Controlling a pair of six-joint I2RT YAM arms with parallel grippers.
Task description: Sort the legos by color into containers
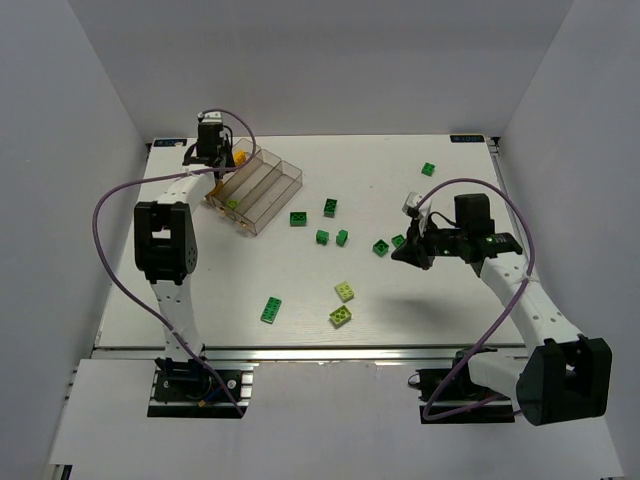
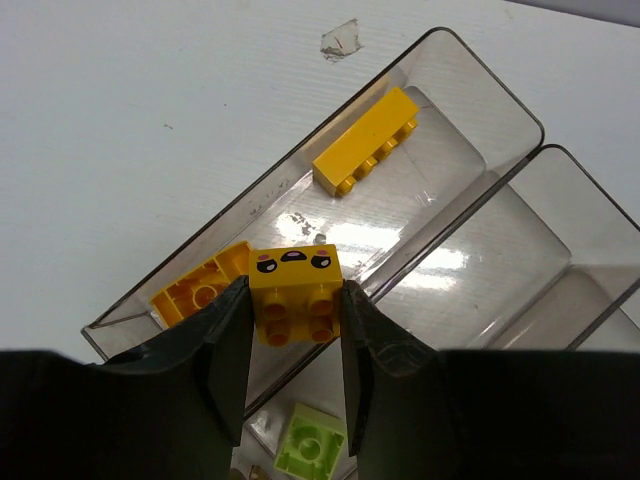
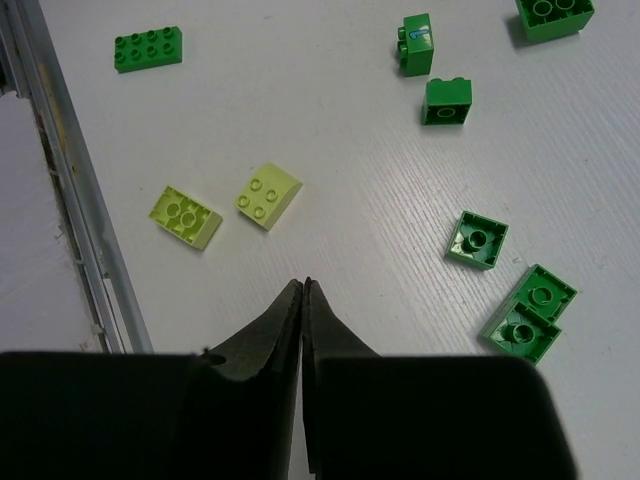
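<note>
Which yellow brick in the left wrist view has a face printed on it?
The square brick in the left gripper; the long brick in the tray is plain.

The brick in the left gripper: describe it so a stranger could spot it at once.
Find the clear tray at the table's far left; the left gripper hangs over its outermost slot. Between the fingers sits a short yellow brick. Unlike the long yellow brick and the upturned brick lying in that slot, it has a little face printed on it.
</note>
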